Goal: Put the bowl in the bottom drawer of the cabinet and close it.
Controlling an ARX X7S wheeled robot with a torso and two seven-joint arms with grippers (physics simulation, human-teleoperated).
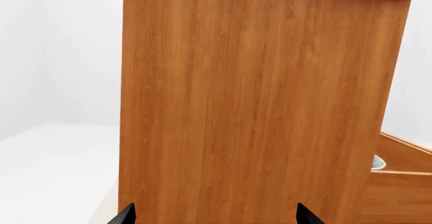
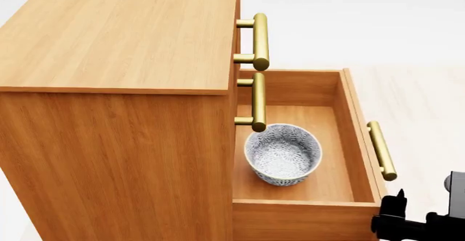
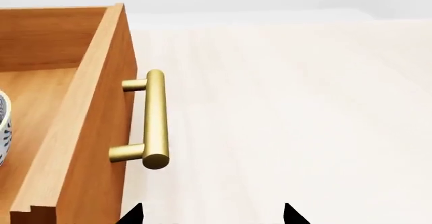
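One relation governs the coming move: where the brass bar handle (image 3: 154, 118) of the bottom drawer (image 2: 354, 137) lies from the right gripper (image 3: 212, 215). The bowl (image 2: 282, 154) sits upright on the floor of that drawer, which stands pulled well out from the cabinet (image 2: 116, 143), so what remains, by judgement, is only the closing. In the right wrist view the handle lies ahead of the jaws and off to one side of their centre line, not between the two dark fingertips; its long axis runs along the drawer front, roughly parallel to the direction the gripper is pointing. The right jaws stand apart, with nothing between them but pale floor. In the head view the right gripper (image 2: 417, 224) shows low at the right, just outside the drawer's near front corner, on the handle's side of the drawer. The left gripper (image 1: 212, 215) also has its jaws apart and empty, but it faces the plain side panel of the cabinet, with only a sliver of the bowl and the drawer visible past the cabinet's edge. The right arm is therefore the nearer one, and a push on the drawer front toward the cabinet looks like the natural way to shut it.
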